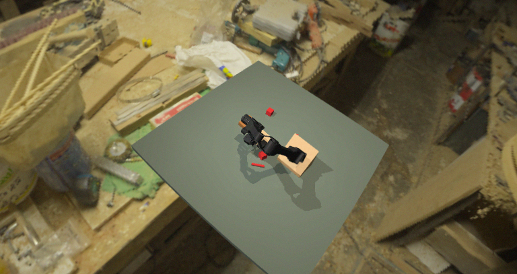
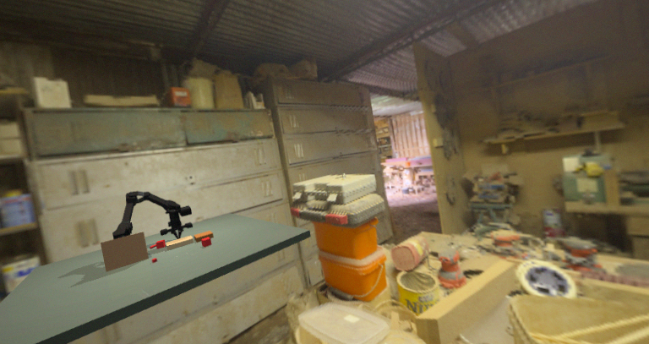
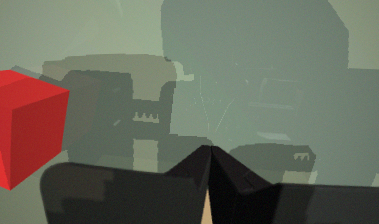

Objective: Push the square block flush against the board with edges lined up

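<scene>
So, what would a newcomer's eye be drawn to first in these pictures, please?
Probably the black arm, reaching out over the grey-green tabletop. Next, the stacked orange buckets beyond the tabletop's edge in the exterior view.

A black robot arm (image 1: 271, 146) stands on a pale wooden block (image 1: 307, 150) on a gray-green table (image 1: 217, 185), reaching toward the upper left. Partly hidden beneath its far end are an orange-brown piece (image 1: 241, 124) and a light wooden strip (image 1: 266, 139). A red cube (image 1: 269, 112) sits above and to the right of that end. Another red piece (image 1: 262, 155) lies below the arm, near a thin red stick (image 1: 257, 165). Around the table is a cluttered workshop.
</scene>
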Available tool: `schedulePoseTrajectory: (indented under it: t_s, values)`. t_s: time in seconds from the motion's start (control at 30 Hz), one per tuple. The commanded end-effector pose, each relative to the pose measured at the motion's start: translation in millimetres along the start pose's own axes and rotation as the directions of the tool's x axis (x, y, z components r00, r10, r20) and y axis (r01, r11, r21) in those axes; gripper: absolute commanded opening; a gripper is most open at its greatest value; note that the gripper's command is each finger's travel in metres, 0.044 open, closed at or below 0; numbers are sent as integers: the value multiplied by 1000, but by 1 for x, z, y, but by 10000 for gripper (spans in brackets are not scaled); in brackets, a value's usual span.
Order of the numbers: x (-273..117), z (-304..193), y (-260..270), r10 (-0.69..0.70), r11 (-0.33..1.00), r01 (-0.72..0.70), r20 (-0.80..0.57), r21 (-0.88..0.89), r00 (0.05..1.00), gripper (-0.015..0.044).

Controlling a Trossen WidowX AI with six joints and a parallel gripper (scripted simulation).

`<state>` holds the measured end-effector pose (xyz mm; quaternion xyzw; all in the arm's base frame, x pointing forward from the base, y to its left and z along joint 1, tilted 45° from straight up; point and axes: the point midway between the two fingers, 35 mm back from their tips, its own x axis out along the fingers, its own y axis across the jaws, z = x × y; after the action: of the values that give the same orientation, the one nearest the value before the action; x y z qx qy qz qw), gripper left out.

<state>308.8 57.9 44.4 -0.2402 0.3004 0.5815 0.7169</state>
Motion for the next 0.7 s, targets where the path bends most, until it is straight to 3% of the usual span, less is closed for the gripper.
schedulePoseTrajectory:
  t_s: [0.0, 0.67]
  values:
    - [3, -3, 1, 3, 1000, -3, 0, 8, 1000, 0]
    - [3, -35, 0, 3, 1000, -3, -3, 8, 1000, 0]
